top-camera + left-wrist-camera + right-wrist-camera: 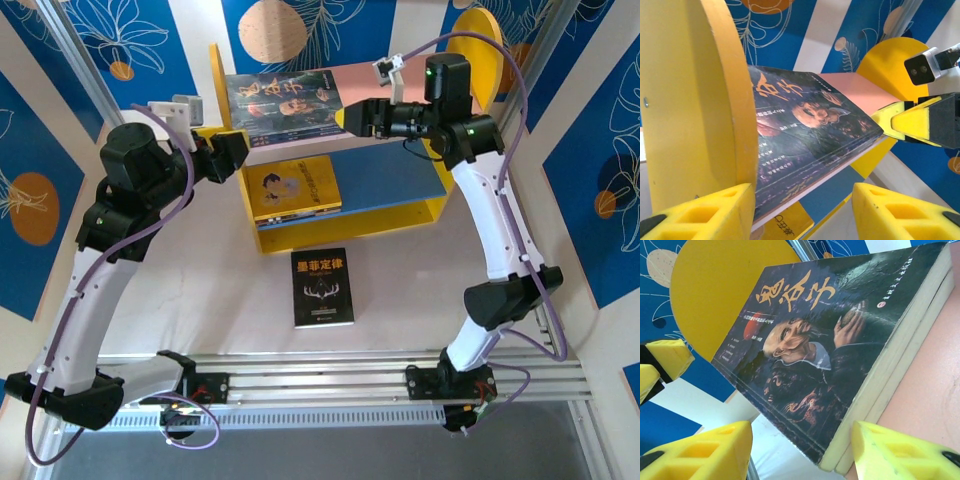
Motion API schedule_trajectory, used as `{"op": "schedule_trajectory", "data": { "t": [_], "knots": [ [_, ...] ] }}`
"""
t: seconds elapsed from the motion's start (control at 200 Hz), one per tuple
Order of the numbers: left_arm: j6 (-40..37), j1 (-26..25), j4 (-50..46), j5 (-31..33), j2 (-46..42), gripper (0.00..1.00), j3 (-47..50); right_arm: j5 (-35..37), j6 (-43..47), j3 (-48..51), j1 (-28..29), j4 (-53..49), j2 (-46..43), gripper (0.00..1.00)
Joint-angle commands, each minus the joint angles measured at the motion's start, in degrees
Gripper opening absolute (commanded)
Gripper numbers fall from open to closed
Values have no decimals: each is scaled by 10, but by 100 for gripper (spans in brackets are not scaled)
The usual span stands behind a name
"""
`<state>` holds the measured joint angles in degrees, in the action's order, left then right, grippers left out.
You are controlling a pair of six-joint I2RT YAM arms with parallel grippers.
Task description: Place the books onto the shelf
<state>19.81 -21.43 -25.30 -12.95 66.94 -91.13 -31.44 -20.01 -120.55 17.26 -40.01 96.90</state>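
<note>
You have both claws released: left gripper [240,146] and right gripper [351,117] flank the stacked dark portrait paperbacks [285,100] on the pink wooden upper board [365,78], probably to square them.

We see the shelf [350,232] at the back of the table [200,300], approx. mid. The stacked books [285,105], 2 of them, lie on its upper board [360,80], left end. The cartoon book [296,188] lies below, on the lower board [390,180], left part. The antler book [322,288] lies on the table in front of the shelf. L gripper [240,145] is at the shelf's left side. R gripper [350,118] is over the upper board, just right of the stacked books.
</note>
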Motion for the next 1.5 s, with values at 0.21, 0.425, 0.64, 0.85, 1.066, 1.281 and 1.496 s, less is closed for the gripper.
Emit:
{"op": "schedule_trajectory", "data": {
  "t": [0.21, 0.425, 0.64, 0.85, 1.066, 1.281, 1.496],
  "knots": [
    [12, 3, -2, -51, 14, 55, -12, 0, 6, 37, 3, 9, -51, 55],
    [11, 2, -2, -52, 14, 55, -12, -1, 6, 57, 9, 12, -65, 55],
    [9, 3, -3, -49, 14, 55, -13, 0, 6, 78, 23, 20, -78, 55],
    [7, 3, -2, -50, 12, 55, -12, 13, 6, 96, 57, 29, -88, 56],
    [4, 3, 0, -54, 10, 55, -8, 24, -1, 93, 75, 41, -77, 56],
    [-2, 2, 1, -51, 4, 55, -5, 27, -2, 77, 84, 42, -63, 56],
    [-5, 3, 0, -48, 3, 55, -3, 32, -5, 61, 93, 44, -48, 56]
  ]
}}
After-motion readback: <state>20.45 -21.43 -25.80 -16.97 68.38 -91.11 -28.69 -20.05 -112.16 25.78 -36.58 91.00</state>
